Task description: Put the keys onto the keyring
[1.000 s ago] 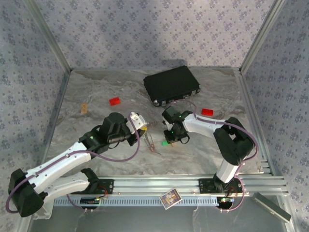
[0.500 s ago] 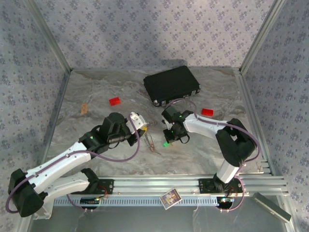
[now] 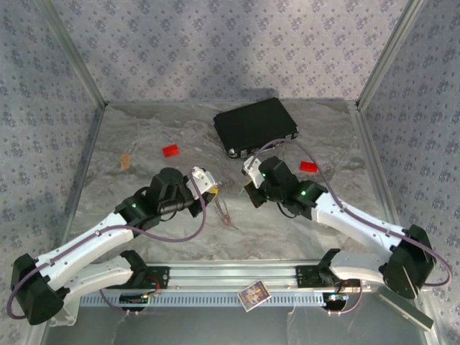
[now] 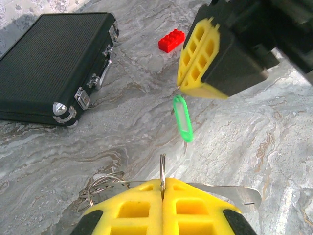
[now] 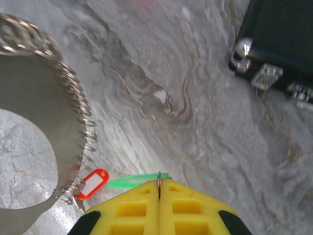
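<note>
My left gripper [image 4: 162, 184] is shut on a small split ring of the keyring [image 4: 103, 184], whose silver plate and loose rings lie under its yellow fingers. Just ahead, my right gripper [image 5: 159, 185] is shut on the ring of the green key [image 4: 183, 118], which hangs from its fingertips above the table. In the top view the left gripper [image 3: 209, 185] and right gripper [image 3: 249, 189] face each other a short way apart, with the keyring [image 3: 225, 213] below them. The red key [image 5: 92, 184] lies at the end of the keyring's [image 5: 34, 98] ring-lined edge, touching it.
A black case [image 3: 255, 126] lies at the back centre. Red blocks [image 3: 171, 150] [image 3: 308, 167] sit left and right of it. A small tan piece [image 3: 126, 161] lies at the far left. A card [image 3: 252, 294] rests on the front rail.
The right gripper shut on the green key and lifted it off the table toward the left gripper, and its arm swung out low to the right. The left arm barely moved.
</note>
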Robot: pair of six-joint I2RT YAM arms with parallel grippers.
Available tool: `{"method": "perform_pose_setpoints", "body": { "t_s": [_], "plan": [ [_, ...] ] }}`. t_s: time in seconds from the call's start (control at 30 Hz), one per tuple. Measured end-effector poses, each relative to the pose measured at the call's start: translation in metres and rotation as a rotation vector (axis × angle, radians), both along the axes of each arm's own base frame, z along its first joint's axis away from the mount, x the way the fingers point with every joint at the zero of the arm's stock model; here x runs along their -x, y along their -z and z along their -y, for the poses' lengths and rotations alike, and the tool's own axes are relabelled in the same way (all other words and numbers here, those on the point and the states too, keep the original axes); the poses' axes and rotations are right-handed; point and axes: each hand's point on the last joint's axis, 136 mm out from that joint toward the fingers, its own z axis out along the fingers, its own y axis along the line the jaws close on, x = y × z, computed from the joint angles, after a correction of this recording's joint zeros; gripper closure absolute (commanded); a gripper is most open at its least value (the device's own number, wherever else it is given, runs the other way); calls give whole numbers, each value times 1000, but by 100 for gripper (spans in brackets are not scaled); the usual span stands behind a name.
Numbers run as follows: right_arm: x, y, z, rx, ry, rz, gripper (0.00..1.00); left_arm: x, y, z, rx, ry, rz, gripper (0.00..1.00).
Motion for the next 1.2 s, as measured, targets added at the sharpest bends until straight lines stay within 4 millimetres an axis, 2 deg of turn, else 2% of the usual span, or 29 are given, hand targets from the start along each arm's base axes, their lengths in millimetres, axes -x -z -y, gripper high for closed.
{"method": "perform_pose_setpoints", "body": {
  "t_s": [0.33,0.6,0.8,0.93,1.1,1.2],
  "plan": [
    [20,-38,-19,-19,-215,231,100,5,0,3,22,17,-38,100],
    [40,-49,-35,6,-337,304,100,7,3,5,27,16,-75,100],
    [45,-65,-52,21,-386,343,100,8,3,7,25,24,-88,100],
    [45,-60,-59,52,-404,341,100,8,3,8,23,30,-94,100],
    [42,-48,-59,101,-399,331,100,8,4,8,22,28,-99,100],
    [41,-48,-59,115,-397,336,100,8,5,7,19,24,-106,100]
  ]
}}
